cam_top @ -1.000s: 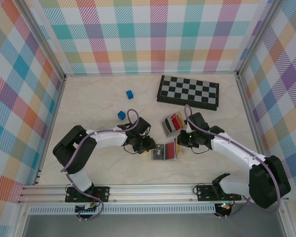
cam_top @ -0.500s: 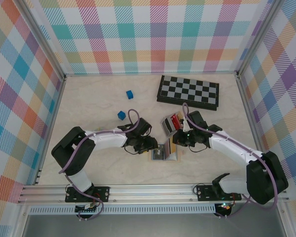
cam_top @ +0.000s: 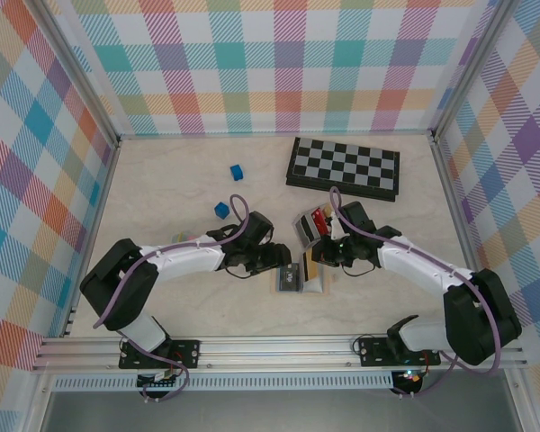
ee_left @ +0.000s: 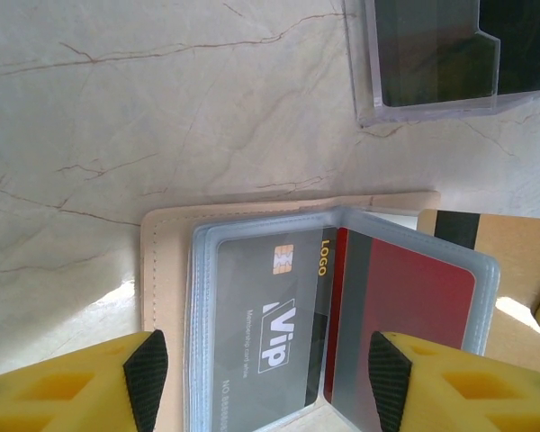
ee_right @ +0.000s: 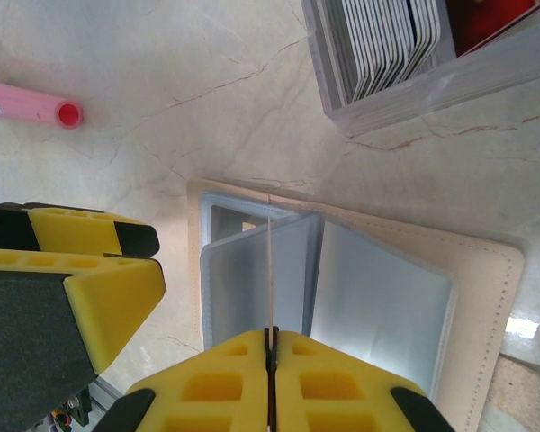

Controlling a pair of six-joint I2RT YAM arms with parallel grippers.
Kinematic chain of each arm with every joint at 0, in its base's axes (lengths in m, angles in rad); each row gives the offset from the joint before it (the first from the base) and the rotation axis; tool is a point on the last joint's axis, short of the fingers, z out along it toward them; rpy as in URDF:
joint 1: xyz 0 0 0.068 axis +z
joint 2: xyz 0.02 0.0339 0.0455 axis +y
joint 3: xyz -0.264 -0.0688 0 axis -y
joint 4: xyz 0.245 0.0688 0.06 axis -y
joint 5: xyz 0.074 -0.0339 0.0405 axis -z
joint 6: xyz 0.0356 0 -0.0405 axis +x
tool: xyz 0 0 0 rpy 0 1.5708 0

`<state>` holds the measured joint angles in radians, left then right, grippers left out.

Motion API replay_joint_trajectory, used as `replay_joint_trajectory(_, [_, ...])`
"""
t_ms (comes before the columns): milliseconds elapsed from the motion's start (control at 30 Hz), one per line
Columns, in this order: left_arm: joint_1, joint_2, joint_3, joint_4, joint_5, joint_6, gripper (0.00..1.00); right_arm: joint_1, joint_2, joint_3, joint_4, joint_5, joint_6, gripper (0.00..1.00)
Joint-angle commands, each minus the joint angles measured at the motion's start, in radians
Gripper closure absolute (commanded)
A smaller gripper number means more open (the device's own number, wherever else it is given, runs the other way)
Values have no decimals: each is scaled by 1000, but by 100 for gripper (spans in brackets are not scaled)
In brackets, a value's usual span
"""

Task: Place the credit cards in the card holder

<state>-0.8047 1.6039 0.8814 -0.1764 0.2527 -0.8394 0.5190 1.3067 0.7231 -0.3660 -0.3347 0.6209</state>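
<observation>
Tan card holder (cam_top: 312,284) lies open on the counter (cam_top: 162,198), with a grey card (ee_left: 261,315) and a red card (ee_left: 400,301) in its clear sleeves. Left pincer (ee_left: 265,396) hangs over it, released. Right pincer (ee_right: 270,340) is clenched on a thin card (ee_right: 268,261) held edge-on above the sleeves. Beyond are a clear case (cam_top: 306,227), then a chessboard (cam_top: 344,168).

Left arm (cam_top: 175,259) and right arm (cam_top: 418,265): white shells, black joints, a purple cable (cam_top: 238,197) looping along each. Left claw (ee_left: 265,382) and right claw (ee_right: 270,349) are blocky yellow, black-padded.
</observation>
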Motion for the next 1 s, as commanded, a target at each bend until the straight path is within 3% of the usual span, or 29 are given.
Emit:
replay_joint_trajectory(0, [-15, -16, 13, 13, 10, 20, 37, 6, 2, 18, 8, -8, 8, 92])
replay_joint_trajectory(567, [-15, -72, 11, -45, -93, 17, 34, 6, 24, 22, 21, -29, 10, 92])
replay_joint_trajectory(700, [-15, -74, 11, -53, -97, 18, 34, 6, 9, 37, -52, 60, 3, 92])
replay_joint_trajectory(867, [-14, -85, 2, -86, -135, 17, 34, -6, -72, 83, -287, 368, -13, 92])
replay_joint_trajectory(967, [-13, -79, -8, -86, -141, 6, 34, -13, -148, 79, -294, 389, -33, 92])
